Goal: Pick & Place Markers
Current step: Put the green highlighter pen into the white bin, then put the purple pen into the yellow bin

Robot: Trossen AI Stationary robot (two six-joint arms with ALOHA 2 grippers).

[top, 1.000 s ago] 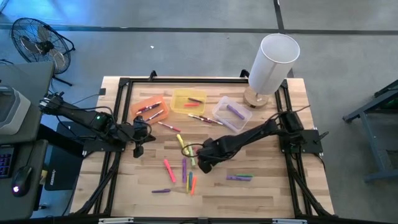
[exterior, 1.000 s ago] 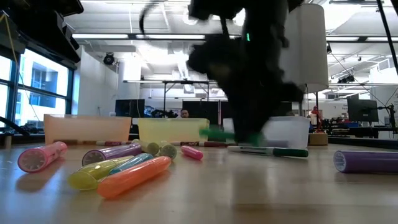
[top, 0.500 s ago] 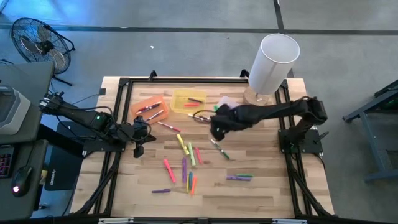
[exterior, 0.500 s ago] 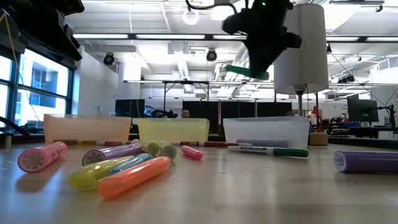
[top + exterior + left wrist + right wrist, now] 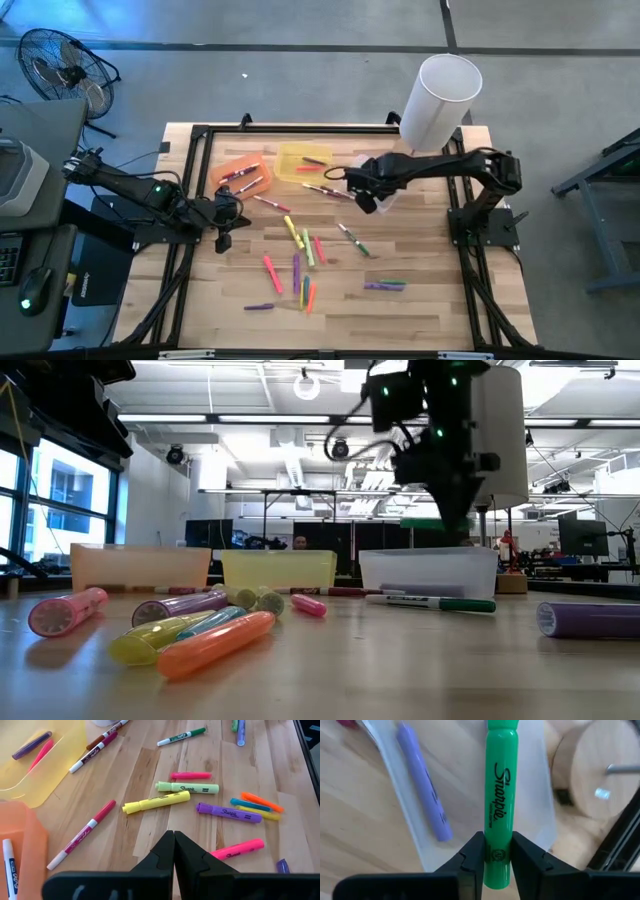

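Several markers (image 5: 300, 255) in pink, yellow, green, purple and orange lie flat and scattered on the wooden table; the left wrist view shows them too (image 5: 187, 787). My right gripper (image 5: 365, 197) hangs over the clear bin (image 5: 457, 780) and is shut on a green marker (image 5: 499, 795). A purple marker (image 5: 422, 795) lies in that bin. My left gripper (image 5: 174, 840) is shut and waits near the table's left side (image 5: 222, 238), beside the orange bin (image 5: 240, 175). My right gripper pinches the green marker's barrel near one end (image 5: 498, 851) between its two fingers, coming from above. The rest of the marker juts out past the fingers. It is lifted clear and lies about level (image 5: 428, 522) just above the clear bin's rim.
The orange bin and a yellow bin (image 5: 303, 162) stand in a row with the clear bin along the far side, each holding a few markers. A tall white cylinder on a round wooden base (image 5: 437, 100) stands at the far right corner, close behind the clear bin.
My right gripper has risen from the middle of the table with the green marker in its fingers. It has swung toward the far right, then come lower over the clear bin. The green marker is now lifted clear of the table. The left arm has kept still.
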